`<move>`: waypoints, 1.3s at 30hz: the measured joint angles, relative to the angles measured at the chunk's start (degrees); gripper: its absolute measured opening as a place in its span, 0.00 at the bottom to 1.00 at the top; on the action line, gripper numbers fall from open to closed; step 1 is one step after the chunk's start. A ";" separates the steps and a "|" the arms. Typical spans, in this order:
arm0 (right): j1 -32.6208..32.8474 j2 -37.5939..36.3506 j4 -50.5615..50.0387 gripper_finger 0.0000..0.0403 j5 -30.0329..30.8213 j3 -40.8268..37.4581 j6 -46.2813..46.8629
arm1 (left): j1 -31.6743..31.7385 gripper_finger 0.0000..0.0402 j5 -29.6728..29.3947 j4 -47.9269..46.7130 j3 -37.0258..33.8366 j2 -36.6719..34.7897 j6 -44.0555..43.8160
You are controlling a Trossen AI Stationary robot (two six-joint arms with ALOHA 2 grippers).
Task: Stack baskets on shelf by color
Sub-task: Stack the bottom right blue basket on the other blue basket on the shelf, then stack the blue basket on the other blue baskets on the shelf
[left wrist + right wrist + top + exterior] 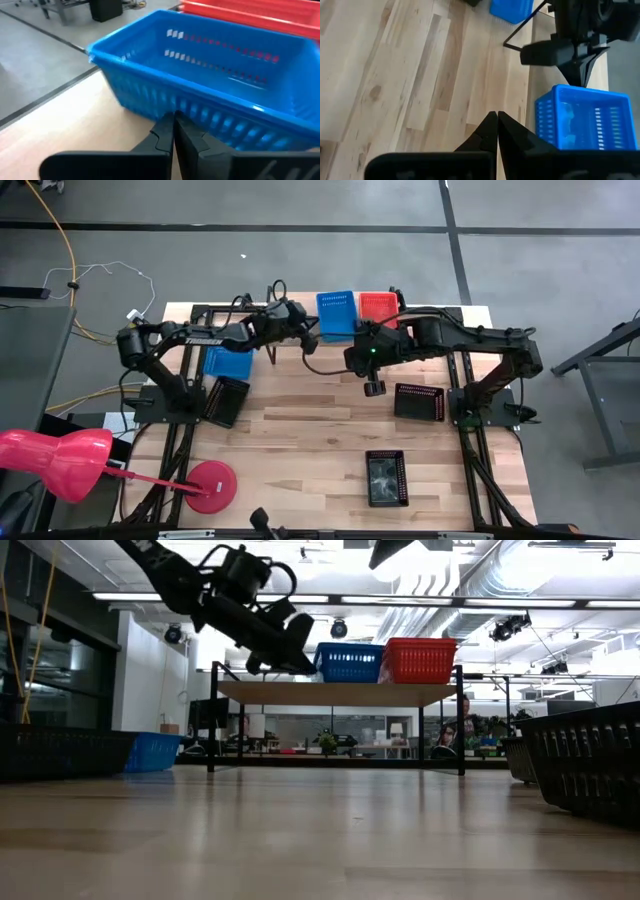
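Left end effector, fingers closed and empty, sits just beside the shelf's blue basket, at its 9 o'clock. Light, stiff mesh; grip the rim.

Two matte-black jointed arms; left arm carries white lettering, right arm a green indicator light; black looped cables at both wrists.

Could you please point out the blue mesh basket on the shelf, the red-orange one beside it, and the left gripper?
Blue plastic mesh basket (337, 315), high view, its open floor.
Red-orange plastic mesh basket (420, 660), low view, its front wall.
Left gripper (174, 131), left wrist view, between the closed fingertips.
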 joint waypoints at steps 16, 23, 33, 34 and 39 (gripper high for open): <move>0.01 -0.02 -0.29 0.00 -0.07 0.00 -0.12 | 2.17 0.00 -0.14 -4.63 2.52 -2.18 1.78; 0.26 -1.01 -1.56 0.00 -0.23 0.00 3.07 | 0.69 0.00 1.72 -18.04 2.52 -16.47 1.80; 1.89 -1.22 -1.73 0.00 -0.24 0.00 3.29 | -13.53 0.00 4.91 -41.90 2.54 -29.63 4.18; 1.89 -1.22 -1.73 0.00 -0.24 0.00 3.31 | -15.32 0.00 4.32 -43.97 2.54 -29.97 3.49; 1.89 -1.22 -1.73 0.00 -0.22 0.00 3.81 | -21.96 0.00 -2.44 -54.11 2.50 -29.64 -4.06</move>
